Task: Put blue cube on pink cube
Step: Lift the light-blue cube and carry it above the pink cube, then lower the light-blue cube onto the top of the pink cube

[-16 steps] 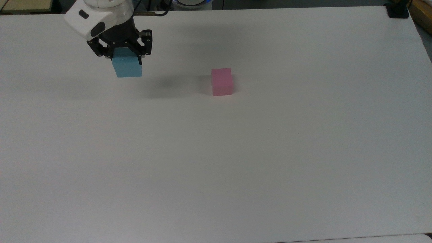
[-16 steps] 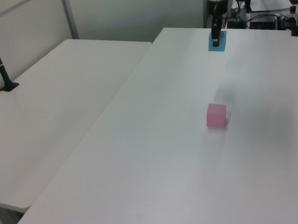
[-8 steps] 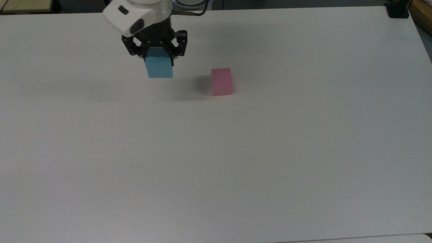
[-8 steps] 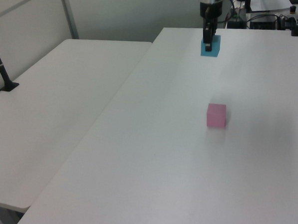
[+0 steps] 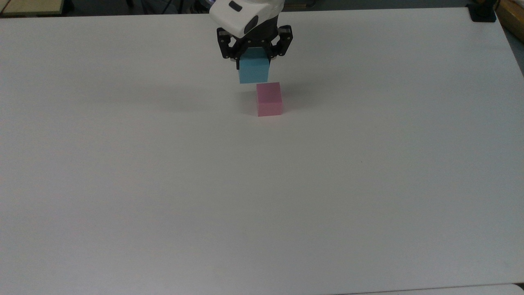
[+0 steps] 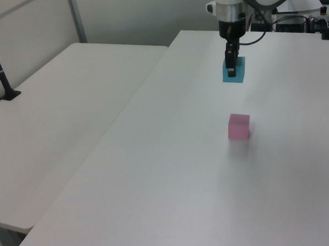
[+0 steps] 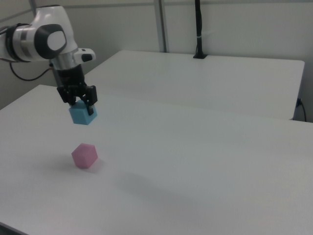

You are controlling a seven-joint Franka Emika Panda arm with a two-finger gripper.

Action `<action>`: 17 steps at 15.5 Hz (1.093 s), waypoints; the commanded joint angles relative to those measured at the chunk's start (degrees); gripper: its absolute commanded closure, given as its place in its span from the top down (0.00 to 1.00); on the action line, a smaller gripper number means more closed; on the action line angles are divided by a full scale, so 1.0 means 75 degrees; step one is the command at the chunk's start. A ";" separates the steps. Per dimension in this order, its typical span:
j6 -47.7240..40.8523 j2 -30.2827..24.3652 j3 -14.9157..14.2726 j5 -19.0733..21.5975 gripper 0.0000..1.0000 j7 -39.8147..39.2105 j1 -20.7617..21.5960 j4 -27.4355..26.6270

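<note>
In the top view, the gripper [image 5: 254, 61] clamps the blue cube [image 5: 254, 71] in the air, at 11 o'clock from the pink cube [image 5: 269, 99] on the white table [image 5: 262, 184]. In the left view, the blue cube [image 6: 234, 71] hangs at 12 o'clock from the pink cube [image 6: 238, 126]. In the right view, the blue cube [image 7: 82, 114] hangs at 12 o'clock, well above the pink cube [image 7: 84, 155].

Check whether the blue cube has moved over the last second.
Yes. In the top view the blue cube, held in the claw, has travelled toward the top view's right, from well clear of the resting pink cube to just beside its upper-left corner.
</note>
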 commanded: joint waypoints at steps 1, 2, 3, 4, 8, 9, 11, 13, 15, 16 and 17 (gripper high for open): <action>0.0015 -0.0774 -0.0099 0.0252 0.27 0.0138 0.0193 -0.0876; 0.0085 -0.0902 -0.0099 0.0287 0.27 0.0126 0.0193 -0.1087; 0.0213 -0.0985 -0.0099 0.0311 0.27 0.0138 0.0204 -0.1251; 0.0400 -0.0997 -0.0099 0.0346 0.27 0.0138 0.0228 -0.1380; 0.1384 -0.0986 -0.0099 0.0487 0.27 0.0185 0.0228 -0.2071; 0.1711 -0.0974 -0.0099 0.0487 0.27 0.0208 0.0240 -0.2282; 0.2368 -0.0916 -0.0076 0.0487 0.27 0.0535 0.0286 -0.2634; 0.2791 -0.0764 -0.0064 0.0487 0.27 0.0571 0.0380 -0.2799; 0.3049 -0.0483 -0.0064 0.0591 0.27 0.0688 0.0392 -0.2776; 0.3143 -0.0377 -0.0064 0.0708 0.27 0.0700 0.0392 -0.2765; 0.3191 -0.0295 -0.0052 0.0802 0.27 0.0700 0.0392 -0.2753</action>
